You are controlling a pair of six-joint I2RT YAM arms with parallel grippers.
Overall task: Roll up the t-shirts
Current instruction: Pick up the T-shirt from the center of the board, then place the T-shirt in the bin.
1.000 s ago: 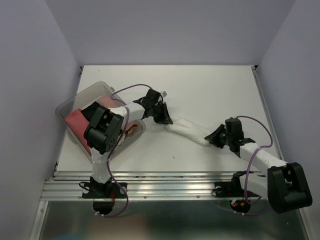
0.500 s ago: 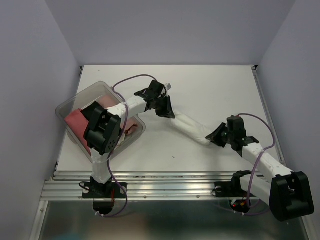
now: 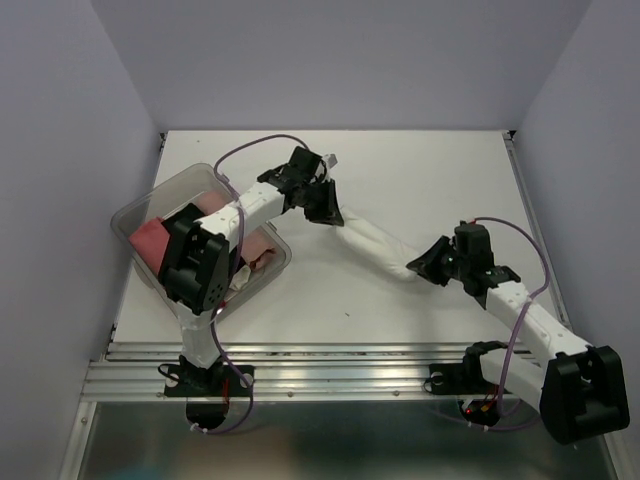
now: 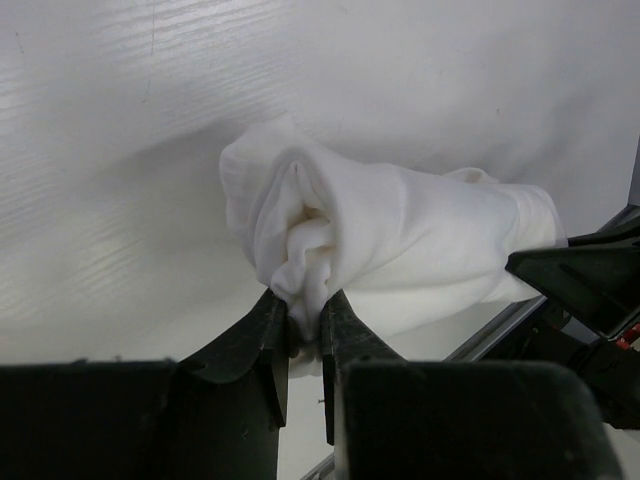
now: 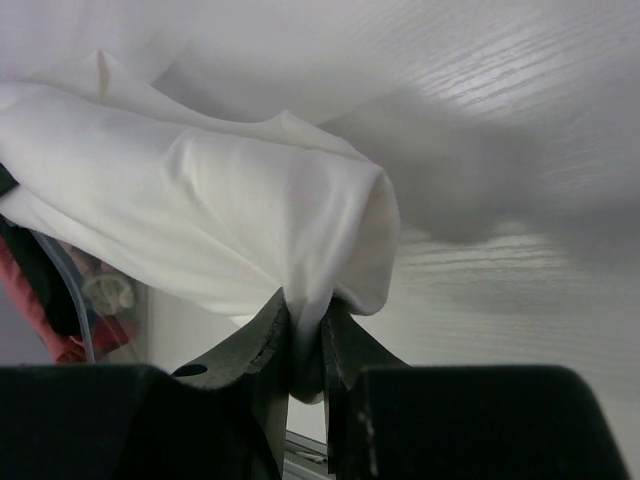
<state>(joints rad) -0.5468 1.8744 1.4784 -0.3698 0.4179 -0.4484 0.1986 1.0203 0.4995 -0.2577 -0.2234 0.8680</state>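
1. Tub (image 3: 160, 190) of clear plastic stands at the left of the table (image 3: 420, 180) — the left arm overhangs it.
2. Inside lies a salmon-pink t-shirt (image 3: 148, 243).
3. The white t-shirt (image 3: 375, 243), rolled, spans mid-table; left gripper (image 4: 305, 315) and right gripper (image 5: 305, 310) each pinch one end, fingers narrow.

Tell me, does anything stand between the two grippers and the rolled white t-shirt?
Nothing visible does. The left gripper and the right gripper each pinch one end of the white t-shirt directly, with cloth inside the jaws.

Robotics laboratory test cell.
Plain lavender walls (image 3: 60, 150) box in a white table (image 3: 420, 170); two robot arms (image 3: 520, 310) are bolted to a bare aluminium rail (image 3: 340, 375) at its near edge.
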